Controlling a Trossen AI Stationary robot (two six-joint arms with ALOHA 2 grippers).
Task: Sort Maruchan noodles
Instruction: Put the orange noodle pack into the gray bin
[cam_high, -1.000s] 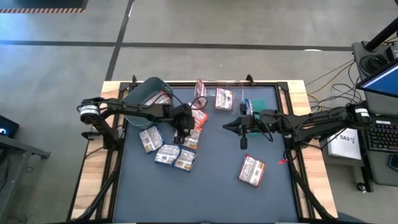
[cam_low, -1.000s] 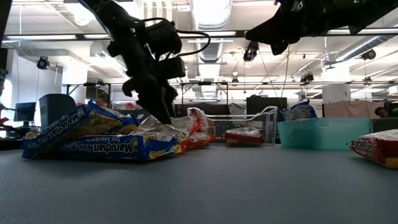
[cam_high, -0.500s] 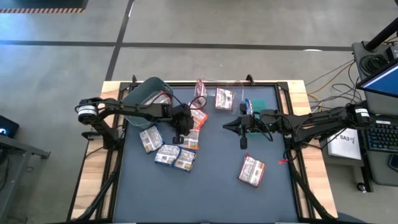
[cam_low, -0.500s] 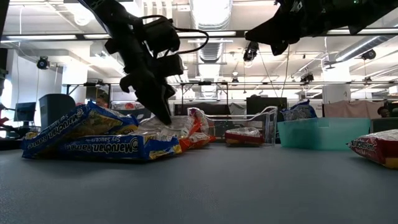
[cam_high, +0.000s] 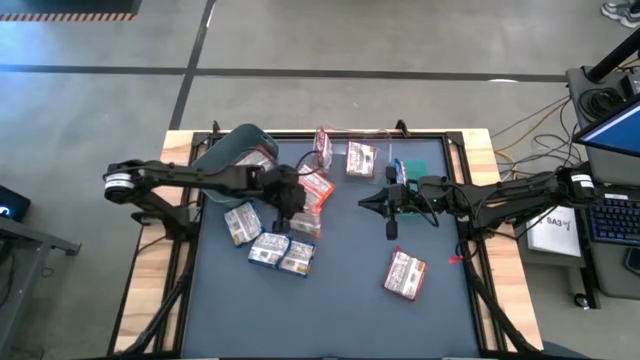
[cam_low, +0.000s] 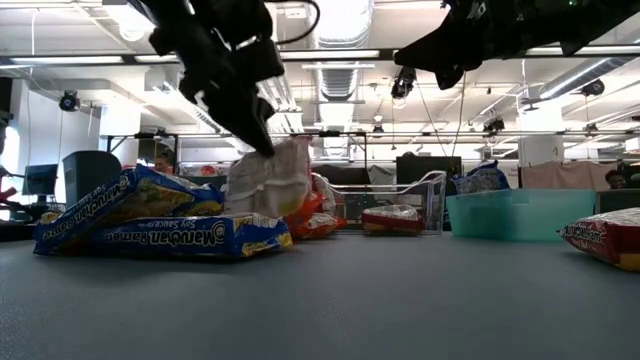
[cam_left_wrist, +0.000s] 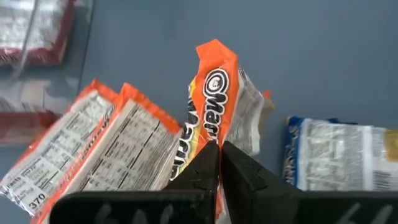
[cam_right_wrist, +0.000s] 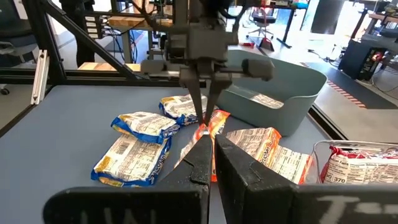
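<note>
Now the left gripper (cam_low: 262, 140), open a second ago, is clamped on an orange packet (cam_low: 268, 180) and has lifted it off the pile of Maruchan noodles (cam_high: 272, 240). One packet is ready for binning. The right gripper (cam_high: 388, 215) hangs shut, empty, mid-table.

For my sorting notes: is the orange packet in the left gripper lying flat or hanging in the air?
Hanging: the left gripper pinches the orange packet at its top edge, clear of the table.

Free: bare mat (cam_high: 340, 300) lying open across table's near half | Blocking: blue packets (cam_high: 268, 247) crowding left-centre; maroon packet (cam_high: 405, 274) sitting right; grey bin (cam_high: 232, 152), clear bin (cam_high: 345, 150), green bin (cam_high: 420, 162) lining far edge.
</note>
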